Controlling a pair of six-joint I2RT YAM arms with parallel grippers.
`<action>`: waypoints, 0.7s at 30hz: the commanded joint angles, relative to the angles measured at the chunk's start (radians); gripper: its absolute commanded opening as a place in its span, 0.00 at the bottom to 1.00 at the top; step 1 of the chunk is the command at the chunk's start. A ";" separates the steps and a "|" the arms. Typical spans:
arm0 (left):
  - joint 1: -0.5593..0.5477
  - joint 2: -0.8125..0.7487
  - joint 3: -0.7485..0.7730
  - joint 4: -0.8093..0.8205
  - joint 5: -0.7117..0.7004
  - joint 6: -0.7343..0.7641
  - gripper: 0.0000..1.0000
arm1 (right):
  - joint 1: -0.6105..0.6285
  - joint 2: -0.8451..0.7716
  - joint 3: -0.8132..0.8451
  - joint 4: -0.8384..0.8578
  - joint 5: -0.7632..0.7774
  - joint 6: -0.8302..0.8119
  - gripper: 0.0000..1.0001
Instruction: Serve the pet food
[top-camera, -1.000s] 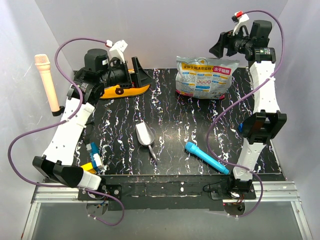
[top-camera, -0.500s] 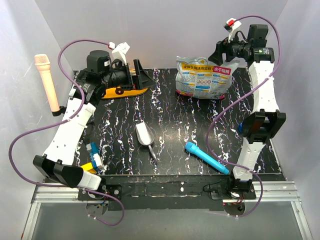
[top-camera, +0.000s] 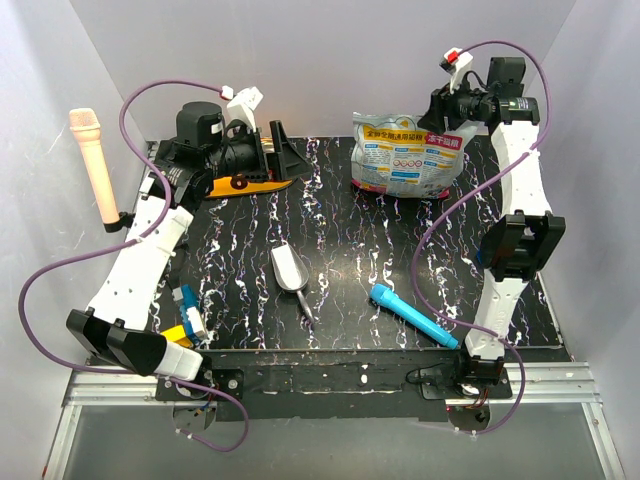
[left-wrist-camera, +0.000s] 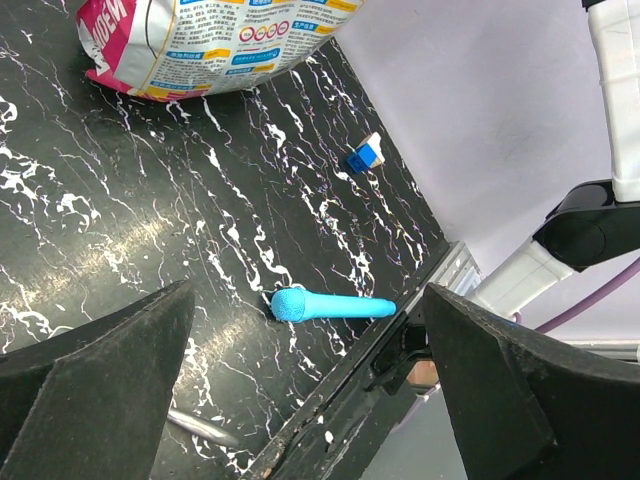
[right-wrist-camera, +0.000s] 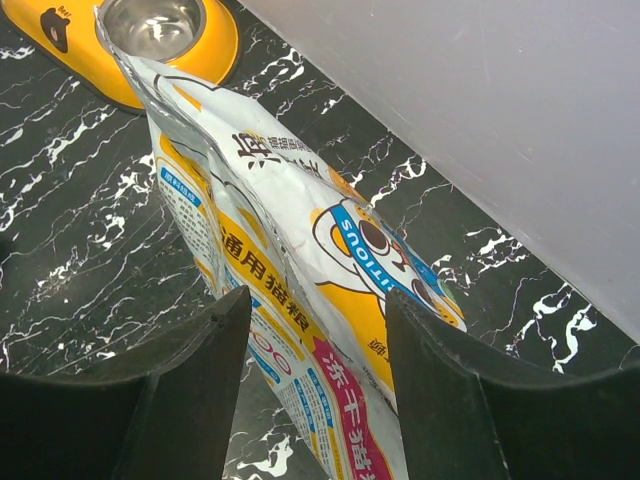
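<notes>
Top external: scoop and blue cylinder lie apart from pouch.

Lab-type robot test cell. Boxed in by plain pale walls; black white-veined tabletop on bare aluminium framing. White left arm and right arm bolted at near edge, trailing loose purple cables.

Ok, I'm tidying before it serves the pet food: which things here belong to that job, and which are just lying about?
For the job: pet food pouch, orange double bowl, metal scoop.
Lying about: blue torch, pink microphone, small blue-yellow block.
</notes>
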 joint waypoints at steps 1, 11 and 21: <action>-0.006 -0.008 0.000 0.001 0.017 0.018 0.98 | 0.004 0.005 0.007 0.020 -0.025 -0.029 0.62; -0.006 0.014 0.010 0.004 0.012 0.024 0.98 | 0.017 0.028 0.004 0.016 -0.018 -0.076 0.45; -0.007 0.031 0.013 0.005 0.012 0.036 0.98 | 0.046 0.039 -0.011 0.016 0.012 -0.119 0.45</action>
